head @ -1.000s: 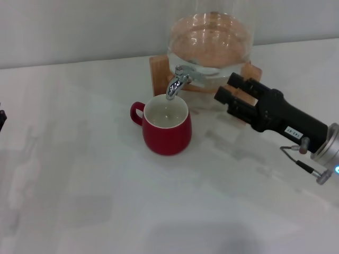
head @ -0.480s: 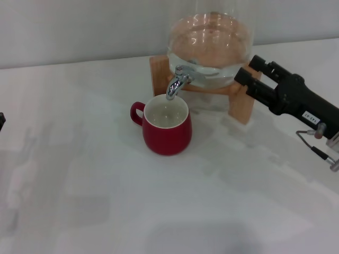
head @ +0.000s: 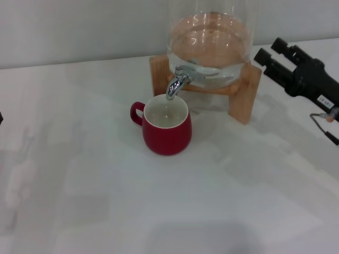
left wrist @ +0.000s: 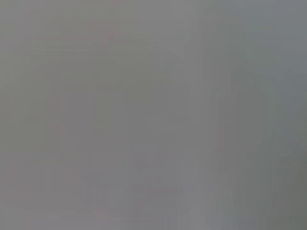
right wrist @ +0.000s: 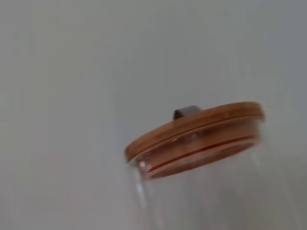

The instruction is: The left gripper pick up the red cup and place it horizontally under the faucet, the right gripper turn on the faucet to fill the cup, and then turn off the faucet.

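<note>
Red cup (head: 167, 127): stood upright on the white surface (head: 106, 201), directly under the spout, with its loop handle turned toward the robot's left. The white inside is seen from above; whether water is in it cannot be told.

Faucet (head: 177, 81): fixed low on the front of the glass jar (head: 210, 39), its curved chrome spout pointed down into the cup's mouth. No stream is made out between spout and cup.

Glass jar: carried on a wooden stand (head: 244, 95) at the back of the surface. In the right wrist view its wooden lid (right wrist: 196, 129) with a small metal loop on top is seen tilted across the picture.

Right pincer (head: 269, 50): held in the air to the robot's right of the jar, clear of the stand's right post and apart from the faucet. Its two black fingers are seen parted by a narrow gap, and nothing is held between them.

Left pincer: not seen in the head view; only a plain grey blur is given by the left wrist view, so its state cannot be told.
</note>
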You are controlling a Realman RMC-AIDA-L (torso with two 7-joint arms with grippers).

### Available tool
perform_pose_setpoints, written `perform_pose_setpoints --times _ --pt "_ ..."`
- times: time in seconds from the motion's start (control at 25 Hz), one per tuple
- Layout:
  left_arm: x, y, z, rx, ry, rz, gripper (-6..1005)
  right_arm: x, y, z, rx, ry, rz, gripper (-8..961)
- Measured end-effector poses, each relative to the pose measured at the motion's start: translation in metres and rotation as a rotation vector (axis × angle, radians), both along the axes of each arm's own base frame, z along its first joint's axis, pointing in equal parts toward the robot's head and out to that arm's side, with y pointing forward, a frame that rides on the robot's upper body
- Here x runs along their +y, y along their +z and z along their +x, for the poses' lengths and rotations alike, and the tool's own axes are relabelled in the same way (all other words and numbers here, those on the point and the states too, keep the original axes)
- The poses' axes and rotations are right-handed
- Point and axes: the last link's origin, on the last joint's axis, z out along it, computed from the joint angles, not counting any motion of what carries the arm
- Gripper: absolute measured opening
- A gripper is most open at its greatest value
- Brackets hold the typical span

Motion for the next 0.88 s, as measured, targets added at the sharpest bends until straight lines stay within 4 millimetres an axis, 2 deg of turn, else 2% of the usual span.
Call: perform_pose_setpoints --times 0.88 --pt "0.016 0.019 -0.004 -0.054 0.056 0.101 882 0.030 0.047 0.029 -0.073 -0.225 0.308 721"
